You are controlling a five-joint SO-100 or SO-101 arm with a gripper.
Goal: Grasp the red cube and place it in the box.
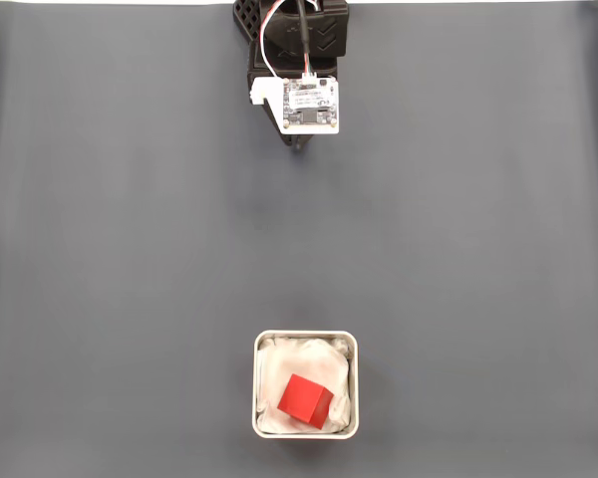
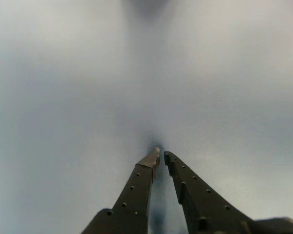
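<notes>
Red cube sits inside the box at the bottom centre of the fixed view, resting on the crumpled white lining and turned a little askew to the box walls. The box stands on the dark grey surface, which is bare around it. At the top centre of the same view the arm is folded back, with a white circuit board facing the camera, well apart from the box. In the wrist view the pincer enters from the bottom edge; its two black fingers meet almost at the tips, nearly closed, with nothing held between them, above the blurred grey surface.
</notes>
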